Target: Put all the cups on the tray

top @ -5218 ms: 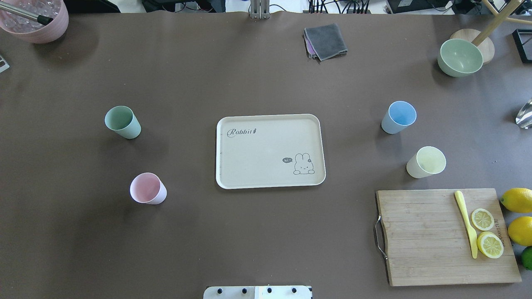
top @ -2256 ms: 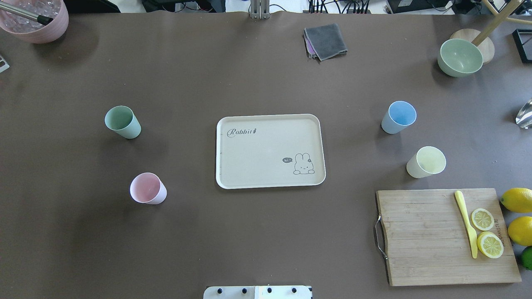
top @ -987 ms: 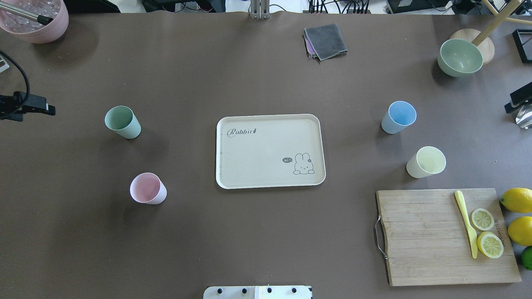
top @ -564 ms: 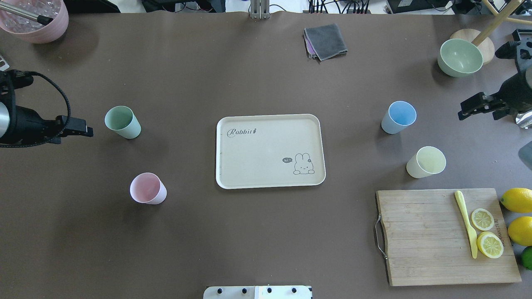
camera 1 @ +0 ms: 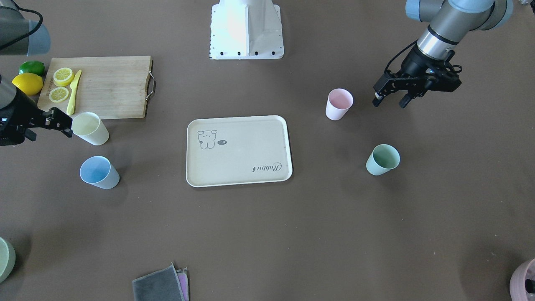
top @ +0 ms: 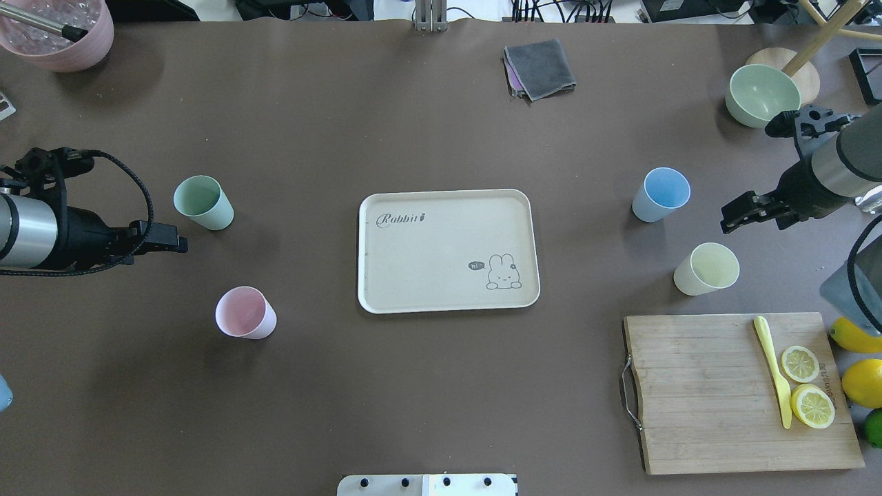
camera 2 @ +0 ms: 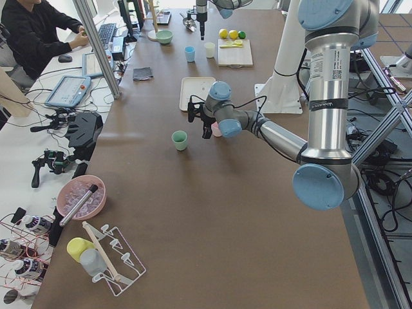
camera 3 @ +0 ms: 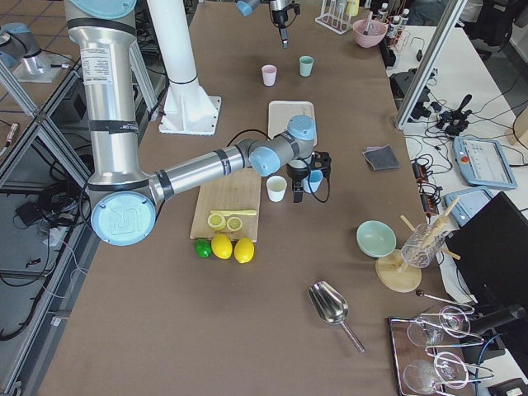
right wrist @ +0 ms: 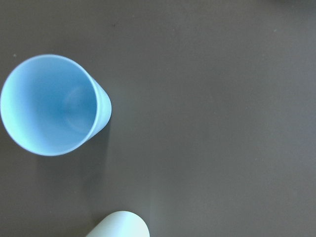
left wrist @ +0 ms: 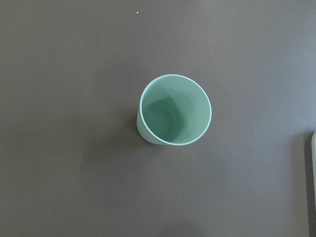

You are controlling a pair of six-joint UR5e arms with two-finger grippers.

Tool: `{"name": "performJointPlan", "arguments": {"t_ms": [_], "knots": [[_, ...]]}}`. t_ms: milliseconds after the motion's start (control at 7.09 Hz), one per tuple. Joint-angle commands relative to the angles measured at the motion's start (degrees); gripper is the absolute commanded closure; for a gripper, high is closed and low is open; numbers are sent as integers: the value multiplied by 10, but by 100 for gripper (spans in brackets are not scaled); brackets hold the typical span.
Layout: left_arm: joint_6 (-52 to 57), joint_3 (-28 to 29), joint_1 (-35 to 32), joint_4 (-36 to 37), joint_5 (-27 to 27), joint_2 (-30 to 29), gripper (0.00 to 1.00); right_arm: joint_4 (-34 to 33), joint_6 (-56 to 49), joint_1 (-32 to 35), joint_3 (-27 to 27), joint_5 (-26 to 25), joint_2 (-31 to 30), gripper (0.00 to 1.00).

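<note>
- 0 cups are placed on the tray.
- 4 are left on the table: mint, pink, blue, yellow.
- Left gripper and right gripper are held wide, empty.

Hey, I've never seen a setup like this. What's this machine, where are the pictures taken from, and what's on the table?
A robot with two arms, each ending in a two-finger pincer. Two pictures look down on the table, two look along it, two come from wrist cameras. The left pincer hangs open near the pink cup and green cup; the right pincer, also open, is near the yellow cup and blue cup. Nothing is held. The cream tray in the middle has no cups yet. A cutting board holds lemon slices.
</note>
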Motion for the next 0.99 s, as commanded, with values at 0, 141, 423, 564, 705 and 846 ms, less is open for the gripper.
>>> {"name": "performJointPlan", "arguments": {"t_ms": [0, 141, 423, 564, 705, 846], "knots": [[-1, -4, 5, 0, 1, 0, 2, 0, 1, -32, 0, -9, -12, 0], [-1, -6, 18, 0, 1, 0, 2, 0, 1, -40, 0, -9, -13, 0], [-11, -24, 30, 0, 1, 16, 2, 0, 1, -58, 0, -8, -16, 2], [-11, -24, 33, 0, 1, 19, 3, 0, 0, -60, -1, -10, -20, 75], [-11, -29, 41, 0, 1, 19, 16, 3, -1, -61, 1, -10, -19, 100], [-11, -32, 49, 0, 2, 19, 21, 4, 1, -61, -2, -11, -15, 100]]}}
